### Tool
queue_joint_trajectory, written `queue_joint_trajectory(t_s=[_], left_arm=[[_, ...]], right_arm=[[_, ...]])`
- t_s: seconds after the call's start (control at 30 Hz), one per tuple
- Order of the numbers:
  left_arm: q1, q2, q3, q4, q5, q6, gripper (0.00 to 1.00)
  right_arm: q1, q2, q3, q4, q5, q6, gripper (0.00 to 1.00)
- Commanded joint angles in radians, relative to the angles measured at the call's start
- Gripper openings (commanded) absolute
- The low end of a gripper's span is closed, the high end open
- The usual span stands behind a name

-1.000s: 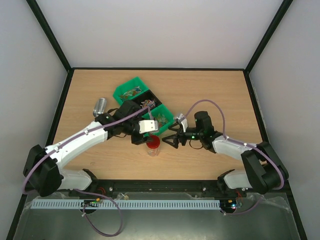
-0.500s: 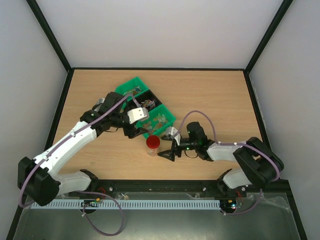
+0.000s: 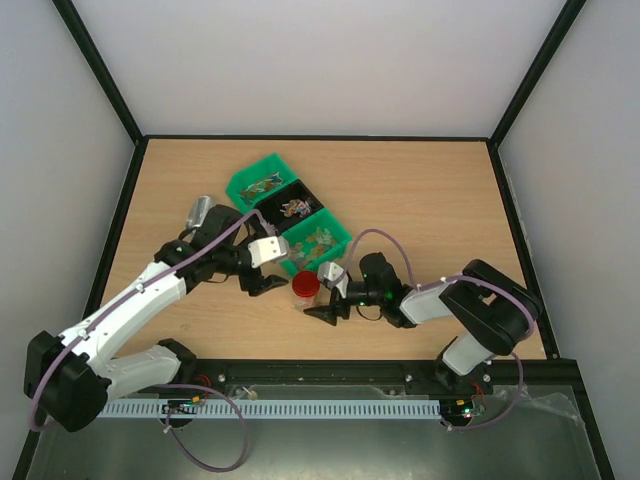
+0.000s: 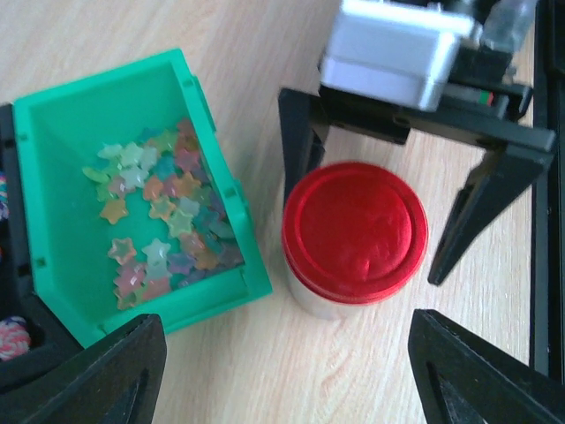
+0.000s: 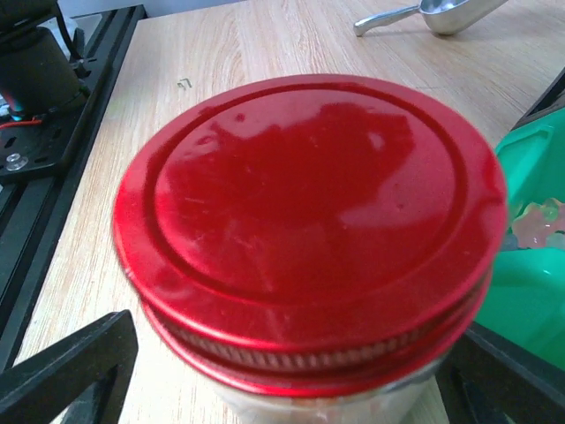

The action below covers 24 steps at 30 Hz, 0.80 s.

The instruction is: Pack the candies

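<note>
Not much of the packing shows as done. The candies (image 4: 154,221) lie in a loose heap in the green bin (image 4: 190,88), star-shaped and in mixed colours. From above I can see more sweets in the two compartments behind it. The jar (image 3: 306,290) stands upright on the table just beside that bin with its red lid (image 5: 309,194) on. The glass under the lid looks pale, and I can't tell whether anything is inside. My read is that the lid has to come off before any candy goes in, so most of the job is left.

My right gripper (image 4: 369,234) has its fingers spread, one on each side of the jar just below the lid. It is not clamped, and whether either finger touches the glass I can't say. My left gripper (image 4: 287,329) is also spread and holds nothing, hanging just short of the jar on the side opposite the right one. The scoop (image 5: 441,11) lies on the table to the left of the bins, untouched.

A second ago the left gripper was over the bins, close to the jar. It has since drawn back towards me and to the left. The right gripper was off to the jar's right then — it has swung lower and come in around the jar. The jar itself has not moved.
</note>
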Motion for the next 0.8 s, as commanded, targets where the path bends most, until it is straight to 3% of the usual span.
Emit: queue_joint_trajectory(t_s=[0.0, 0.3, 0.77], left_arm=[[-0.011, -0.038, -0.075, 0.007, -0.006, 0.051, 0.77], [-0.082, -0.02, -0.109, 0.037, -0.011, 0.049, 0.77], [-0.176, 0.055, -0.123, 0.164, -0.065, -0.017, 0.89]], right_arm=[[0.024, 0.047, -0.005, 0.132, 0.027, 0.007, 0.89], [0.04, 0.091, 0.014, 0.18, 0.058, 0.062, 0.73], [0.046, 0.104, 0.013, 0.185, 0.065, 0.073, 0.66]])
